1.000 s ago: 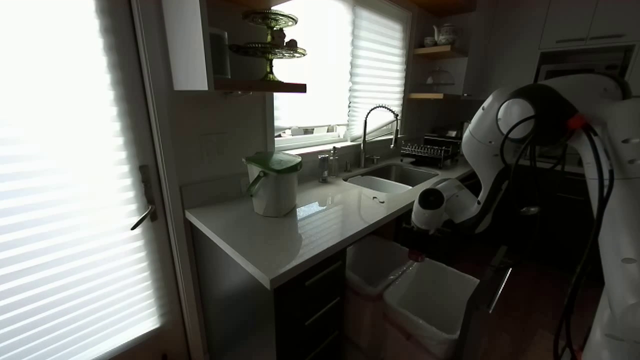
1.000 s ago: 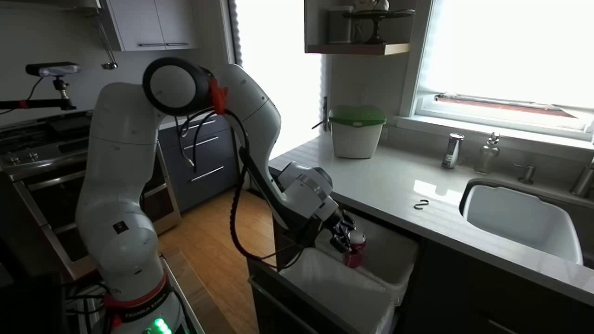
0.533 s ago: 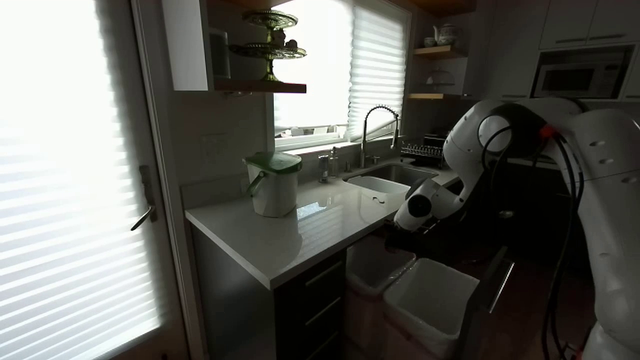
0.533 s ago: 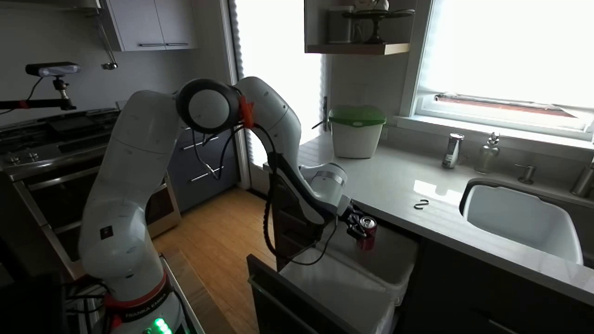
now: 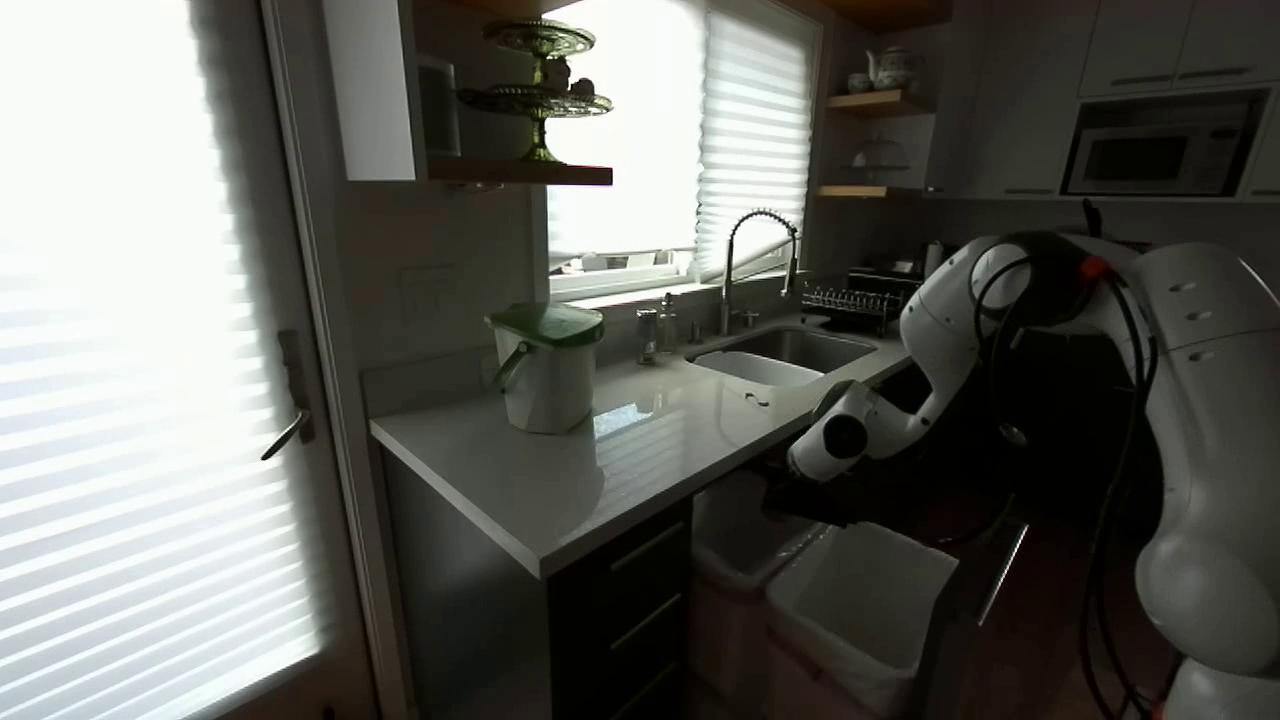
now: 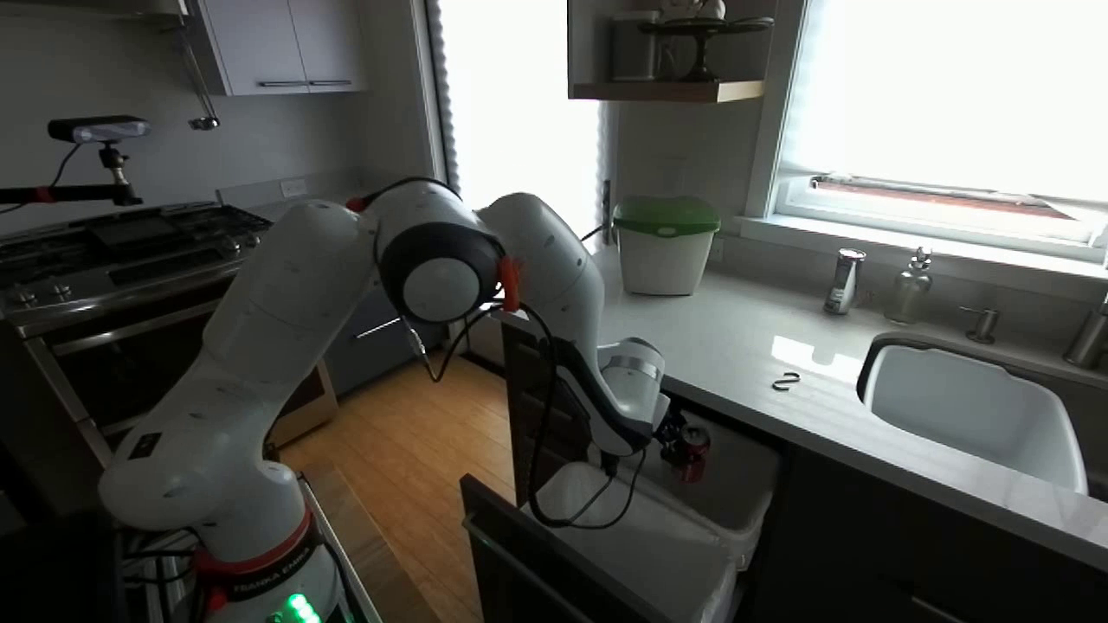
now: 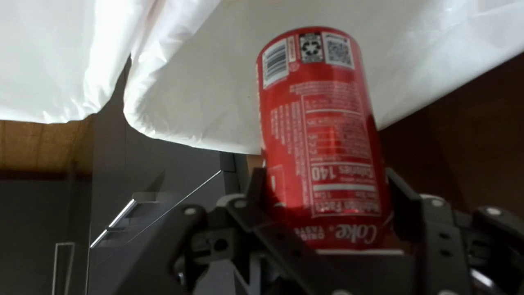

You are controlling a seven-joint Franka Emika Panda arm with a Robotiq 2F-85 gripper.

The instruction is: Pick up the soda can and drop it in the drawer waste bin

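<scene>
The black two-fingered tool [image 7: 328, 191] grips the red cylindrical metal soda can [image 7: 321, 119] over the pale, rectangular, bag-lined drawer waste bin [image 6: 744, 484]; carrying looks done, release next.

In an exterior view the arm [image 6: 286, 303] leans up from its base [image 6: 281, 567] to a bent elbow [image 6: 441, 285], then slopes down through the forearm [image 6: 563, 277] to the wrist [image 6: 630, 372]. The gripper [image 7: 329, 192] sits just below the wrist, its fingers [image 7: 409, 213] parted yet clamped in a grip.
</scene>
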